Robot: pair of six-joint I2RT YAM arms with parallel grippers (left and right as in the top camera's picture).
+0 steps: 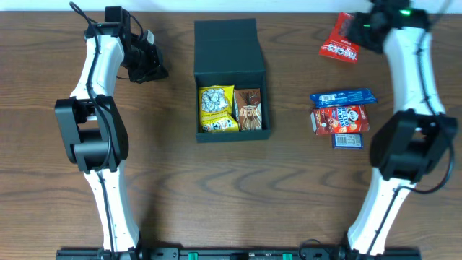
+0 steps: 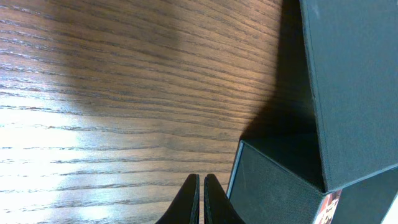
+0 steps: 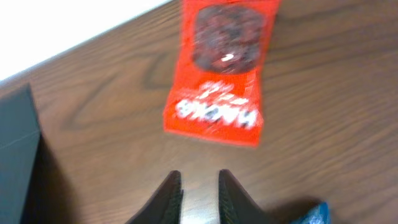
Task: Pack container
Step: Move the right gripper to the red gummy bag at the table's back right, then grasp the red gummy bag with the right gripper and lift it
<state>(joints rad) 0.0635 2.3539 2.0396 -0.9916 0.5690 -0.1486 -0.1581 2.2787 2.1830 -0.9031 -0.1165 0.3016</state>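
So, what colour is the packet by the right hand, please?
The packet is red; clearest in right wrist view.

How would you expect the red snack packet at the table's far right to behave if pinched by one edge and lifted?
The red snack packet looks like thin glossy film, so it would probably droop and might slip. It lies flat on the table, so a push should slide it, not roll it. Being so thin, it is likely light.

The overhead view is evenly lit and sharp except for the blurred right arm, with only faint shadows on the wooden table. In the left wrist view, a broad white glare washes out the wood at lower left, and the container casts a deep shadow beside itself. The right wrist view is blurred, leaving the red packet smeared and its lettering soft.
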